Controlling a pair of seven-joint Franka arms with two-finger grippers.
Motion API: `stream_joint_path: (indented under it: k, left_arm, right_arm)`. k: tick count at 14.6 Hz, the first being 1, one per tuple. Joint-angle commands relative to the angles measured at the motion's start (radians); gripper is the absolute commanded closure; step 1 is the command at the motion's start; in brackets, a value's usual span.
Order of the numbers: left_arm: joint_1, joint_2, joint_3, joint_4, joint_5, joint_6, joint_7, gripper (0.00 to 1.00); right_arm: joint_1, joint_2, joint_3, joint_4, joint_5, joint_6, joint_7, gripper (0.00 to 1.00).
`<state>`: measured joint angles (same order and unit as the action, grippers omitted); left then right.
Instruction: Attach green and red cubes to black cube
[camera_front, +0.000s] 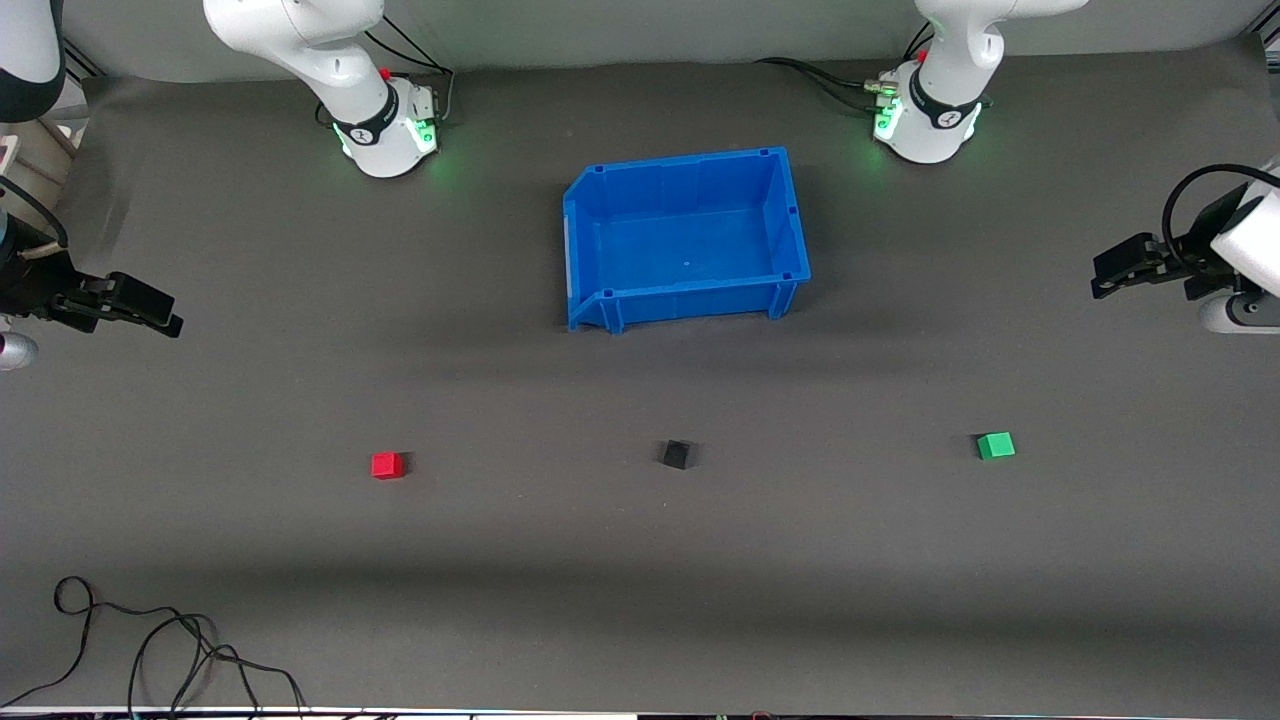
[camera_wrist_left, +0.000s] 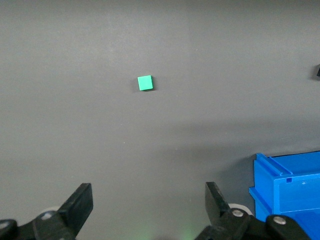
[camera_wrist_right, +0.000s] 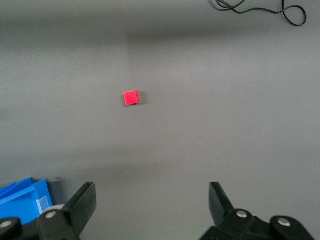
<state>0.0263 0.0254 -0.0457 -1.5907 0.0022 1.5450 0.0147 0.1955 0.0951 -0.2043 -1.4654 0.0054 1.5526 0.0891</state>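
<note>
three small cubes sit apart in a row on my dark grey tabletop (camera_front: 640, 560), nearer its camera-side edge than the blue bin (camera_front: 686, 238): red cube (camera_front: 387, 465) toward the right arm's end, black cube (camera_front: 676, 454) mid-row and slightly turned, green cube (camera_front: 995, 445) toward the left arm's end, while the left gripper (camera_wrist_left: 149, 206) and right gripper (camera_wrist_right: 152, 206) hang released over the table's ends.

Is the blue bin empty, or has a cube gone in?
Empty: the blue bin shows only bare floor inside.

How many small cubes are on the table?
3: red cube toward the right arm's end, black cube mid-table, green cube toward the left arm's end. None seem hidden.
</note>
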Motion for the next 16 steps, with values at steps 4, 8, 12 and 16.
stream_joint_path:
  k: [4,8,12,16]
  left_arm:
    - [-0.006,-0.005,0.004,-0.005,-0.008,-0.008,-0.016,0.00]
    - [-0.005,-0.007,0.004,-0.003,-0.008,-0.016,-0.080,0.00]
    - [0.009,-0.002,0.013,0.000,-0.014,-0.037,-0.342,0.00]
    - [0.018,-0.002,0.023,0.001,-0.021,-0.026,-0.689,0.00]
  right_arm:
    - [-0.001,0.014,-0.004,0.028,-0.015,-0.014,0.020,0.00]
    - [-0.001,0.014,-0.003,0.026,-0.013,-0.016,0.020,0.00]
    - [-0.001,0.015,-0.004,0.025,-0.012,-0.016,0.020,0.00]
    - [0.015,0.028,-0.003,0.017,-0.012,-0.014,0.015,0.00]
